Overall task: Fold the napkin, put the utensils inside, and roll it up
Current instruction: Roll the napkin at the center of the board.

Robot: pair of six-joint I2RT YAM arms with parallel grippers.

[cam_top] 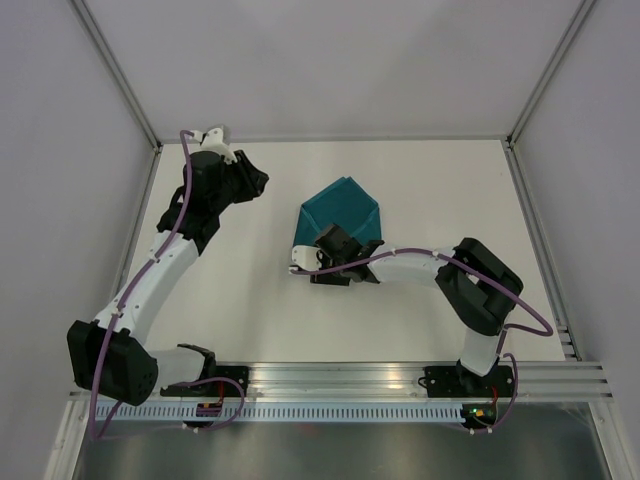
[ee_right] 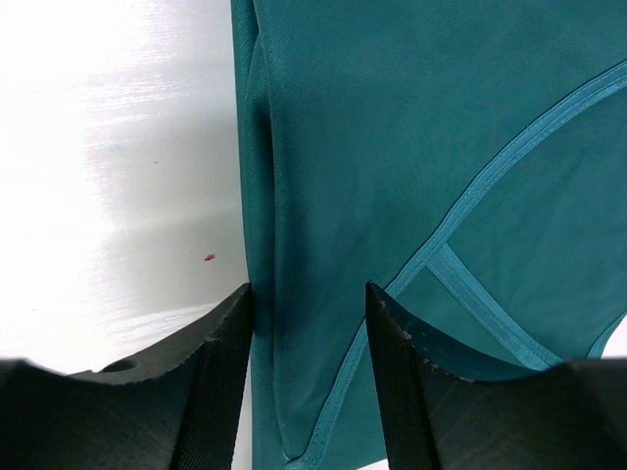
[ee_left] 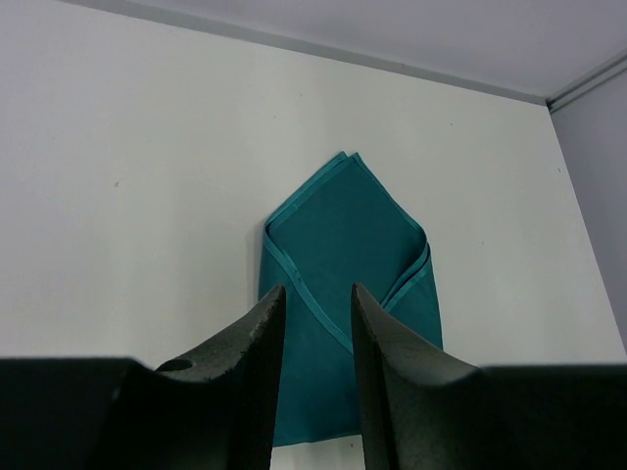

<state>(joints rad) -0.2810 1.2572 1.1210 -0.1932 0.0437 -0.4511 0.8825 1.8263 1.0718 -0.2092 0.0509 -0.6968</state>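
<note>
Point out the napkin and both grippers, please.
napkin (cam_top: 345, 208): top external view, centre of the folded cloth.
left gripper (ee_left: 317, 292): left wrist view, gap between fingertips.
right gripper (ee_right: 309, 290): right wrist view, gap between fingertips.

In the right wrist view, the napkin (ee_right: 411, 147) is cropped by the top, right and bottom edges, and the bases of the right gripper (ee_right: 307, 294) are cut off by the bottom edge. In the overhead view, the near corner of the napkin (cam_top: 345, 205) is covered by the right arm (cam_top: 345, 258); the fingertips are concealed there, so contact with the cloth cannot be judged. In the left wrist view, the lower part of the napkin (ee_left: 343, 225) is masked by the fingers (ee_left: 250, 372) of the left gripper (ee_left: 318, 291). Whatever is enclosed by the folded flaps is hidden in every view
</note>
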